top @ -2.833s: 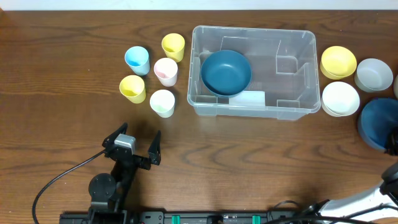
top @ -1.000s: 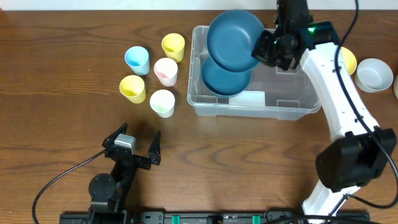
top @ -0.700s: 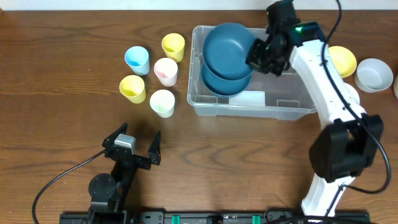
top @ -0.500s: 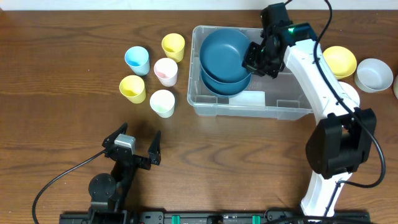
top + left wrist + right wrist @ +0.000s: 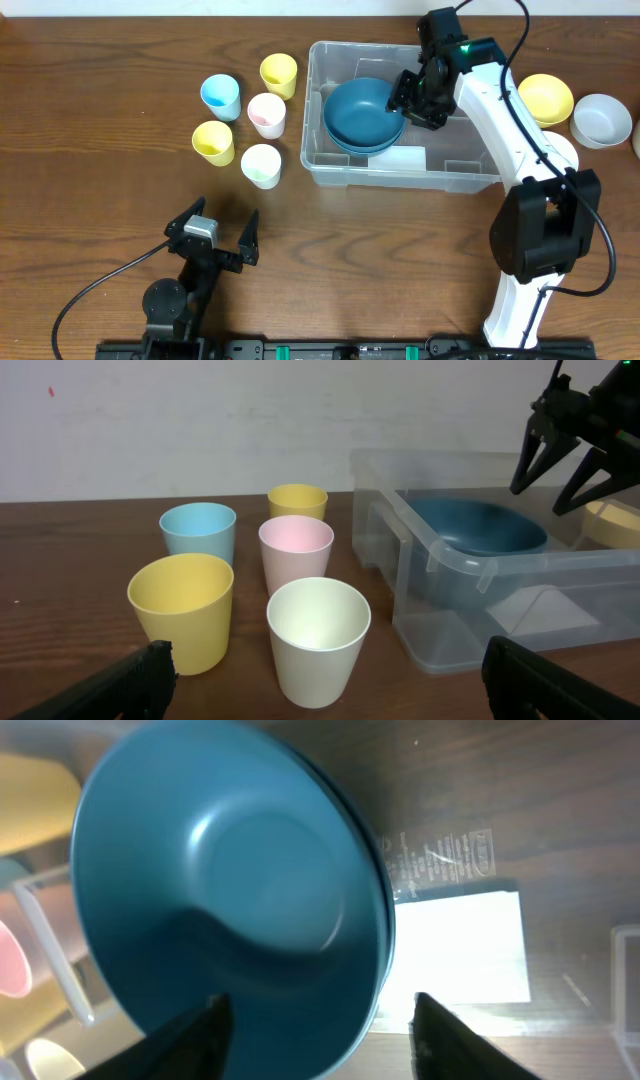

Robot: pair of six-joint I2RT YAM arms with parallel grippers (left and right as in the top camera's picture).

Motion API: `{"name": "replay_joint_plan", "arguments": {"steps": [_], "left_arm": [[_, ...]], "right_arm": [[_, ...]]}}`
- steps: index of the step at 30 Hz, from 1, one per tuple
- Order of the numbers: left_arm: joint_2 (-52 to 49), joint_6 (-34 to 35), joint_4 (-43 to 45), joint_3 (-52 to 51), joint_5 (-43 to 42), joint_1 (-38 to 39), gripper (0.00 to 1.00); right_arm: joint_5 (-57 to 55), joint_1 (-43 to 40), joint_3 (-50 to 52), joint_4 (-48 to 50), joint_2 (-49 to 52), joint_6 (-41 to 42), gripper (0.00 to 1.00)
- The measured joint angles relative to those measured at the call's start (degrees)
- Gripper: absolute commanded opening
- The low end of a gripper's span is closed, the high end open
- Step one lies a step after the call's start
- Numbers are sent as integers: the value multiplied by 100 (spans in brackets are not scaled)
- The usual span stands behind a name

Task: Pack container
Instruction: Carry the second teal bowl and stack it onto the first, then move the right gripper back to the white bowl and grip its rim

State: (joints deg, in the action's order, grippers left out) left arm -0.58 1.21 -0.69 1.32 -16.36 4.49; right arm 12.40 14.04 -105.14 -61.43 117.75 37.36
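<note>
Stacked blue bowls [image 5: 362, 112] are seated at the left end of the container [image 5: 440, 180], upper centre, its right half bare; the right gripper [image 5: 415, 105] is spread, released, over their rim, the left gripper [image 5: 225, 212] splayed at lower left.

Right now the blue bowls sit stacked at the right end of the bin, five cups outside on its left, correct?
No. The overhead view shows the blue bowls stacked at the left end of the bin, five cups outside on its left.
</note>
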Motion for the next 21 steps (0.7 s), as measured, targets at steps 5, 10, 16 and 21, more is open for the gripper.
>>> {"name": "replay_joint_plan", "arguments": {"steps": [5,10,16,21], "left_arm": [[0,2,0,0,-2,0,98],[0,2,0,0,-2,0,98],[0,2,0,0,0,0,98],[0,2,0,0,-2,0,98]], "right_arm": [[17,0,-13,70,0,-55,70],[210,-20,-608,-334,0,-260,85],[-15,-597,-2527,-1746,-70,-544,99],[-850,-2247,-3458,-2822,-262,-509,99]]}}
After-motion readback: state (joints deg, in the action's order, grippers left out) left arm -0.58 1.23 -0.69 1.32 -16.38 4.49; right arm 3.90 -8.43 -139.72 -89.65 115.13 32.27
